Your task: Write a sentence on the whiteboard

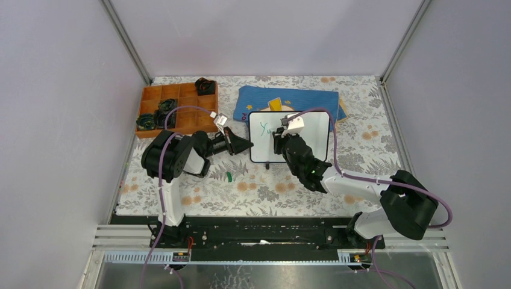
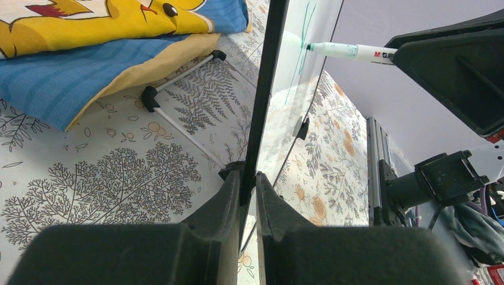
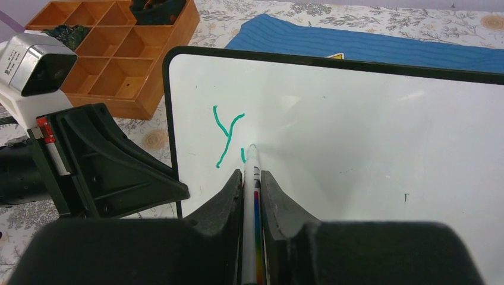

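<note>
Whiteboard point(image 1: 318, 127), glossy with a thin black rim and rounded corners, is standing mid-table on floral cloth point(image 1: 361, 158), showing a green letter Y point(image 3: 226, 133). Right gripper point(image 3: 251, 177) is pinching a slim marker point(image 3: 251, 157) against it; left gripper point(image 2: 246, 177) is clamping its edge.

green letter "Y" point(image 3: 226, 133) on the whiteboard point(image 3: 356, 119), "M&G" on the marker point(image 2: 350, 51)

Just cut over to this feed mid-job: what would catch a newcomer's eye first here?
First, the whiteboard, propped up in the middle, with the left gripper pinching its left edge. Then the right gripper, which holds a marker with its tip at the board, beside a green Y, the only full letter there. Behind the board lie a blue cloth and, further left, an orange tray.
</note>
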Robot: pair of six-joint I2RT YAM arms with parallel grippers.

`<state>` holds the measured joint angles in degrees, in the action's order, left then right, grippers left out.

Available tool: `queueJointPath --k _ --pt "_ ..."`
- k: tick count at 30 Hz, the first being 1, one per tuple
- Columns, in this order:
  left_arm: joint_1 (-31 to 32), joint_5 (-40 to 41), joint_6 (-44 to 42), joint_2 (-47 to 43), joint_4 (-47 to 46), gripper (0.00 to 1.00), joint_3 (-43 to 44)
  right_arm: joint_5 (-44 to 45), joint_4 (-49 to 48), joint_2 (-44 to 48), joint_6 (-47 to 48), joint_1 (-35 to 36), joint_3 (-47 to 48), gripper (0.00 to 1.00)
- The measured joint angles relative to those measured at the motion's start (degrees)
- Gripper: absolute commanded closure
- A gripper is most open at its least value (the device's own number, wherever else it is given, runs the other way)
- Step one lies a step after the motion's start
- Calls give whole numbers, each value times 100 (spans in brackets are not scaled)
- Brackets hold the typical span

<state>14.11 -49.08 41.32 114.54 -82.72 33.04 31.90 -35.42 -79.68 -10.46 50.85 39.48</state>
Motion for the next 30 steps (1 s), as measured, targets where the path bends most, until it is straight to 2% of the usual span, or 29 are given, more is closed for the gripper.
queueJointPath --k 19,30 --pt "7 2 -39 -35 50 100 0 -164 11 -94 -68 -2 76 100" --pt "9 2 -85 -39 57 100 0 -85 133 702 -17 -28 7 100"
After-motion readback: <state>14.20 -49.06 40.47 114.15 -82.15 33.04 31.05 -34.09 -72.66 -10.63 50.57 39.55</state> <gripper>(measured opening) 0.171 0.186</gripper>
